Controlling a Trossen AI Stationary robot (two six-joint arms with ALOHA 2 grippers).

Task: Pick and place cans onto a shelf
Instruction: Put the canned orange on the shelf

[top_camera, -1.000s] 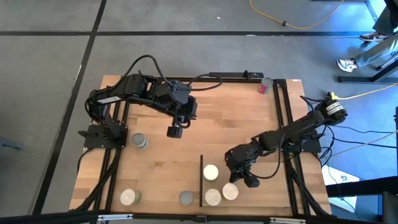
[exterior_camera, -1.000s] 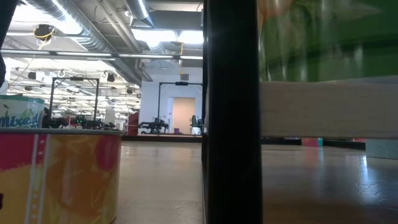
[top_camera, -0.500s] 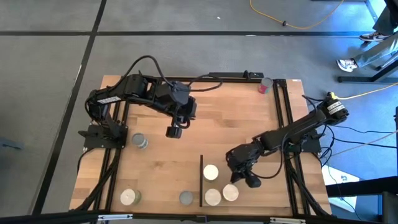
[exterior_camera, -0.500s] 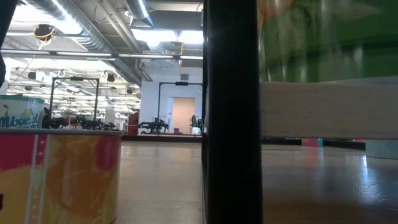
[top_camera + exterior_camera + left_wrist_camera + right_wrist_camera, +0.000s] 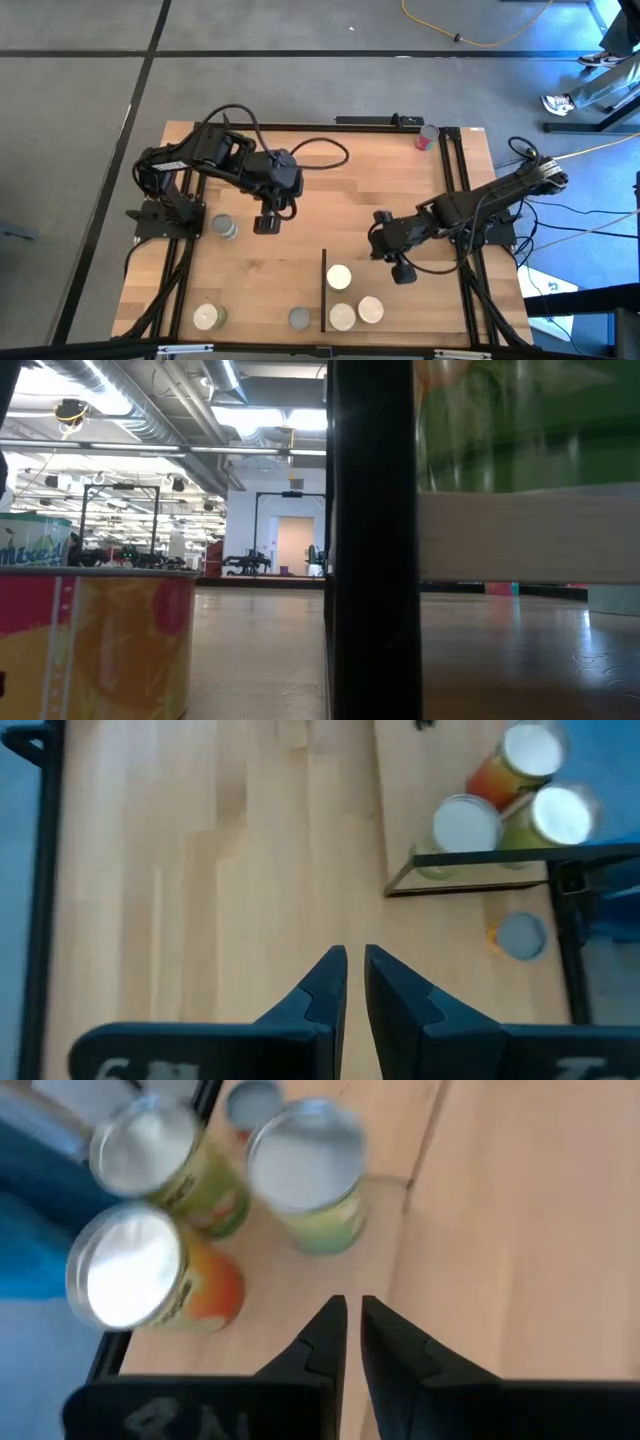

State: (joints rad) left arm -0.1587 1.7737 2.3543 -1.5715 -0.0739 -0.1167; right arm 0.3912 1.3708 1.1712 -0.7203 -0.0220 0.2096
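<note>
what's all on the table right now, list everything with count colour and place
cans on the shelf: three, pale tops, near edge right of the black strip
cans off the shelf: three, grey or white tops, left half of the table
red can: one, far right corner
shelf: one, light wood, near right
table: one, light wood, black frame rails
cable: one, yellow, on the floor beyond
left pincer: one, dark, nearly shut, empty, over table middle-left
right pincer: one, dark, nearly shut, empty, above the shelf

A grey concrete floor point(image 5: 80, 120) with dark seams surrounds the light-wood table point(image 5: 370, 175), and a yellow cable point(image 5: 480, 38) loops across it. Beyond, silver ceiling ducts point(image 5: 150, 410) run beneath bright strip lights point(image 5: 265, 420) towards a pale doorway point(image 5: 292, 545).
</note>
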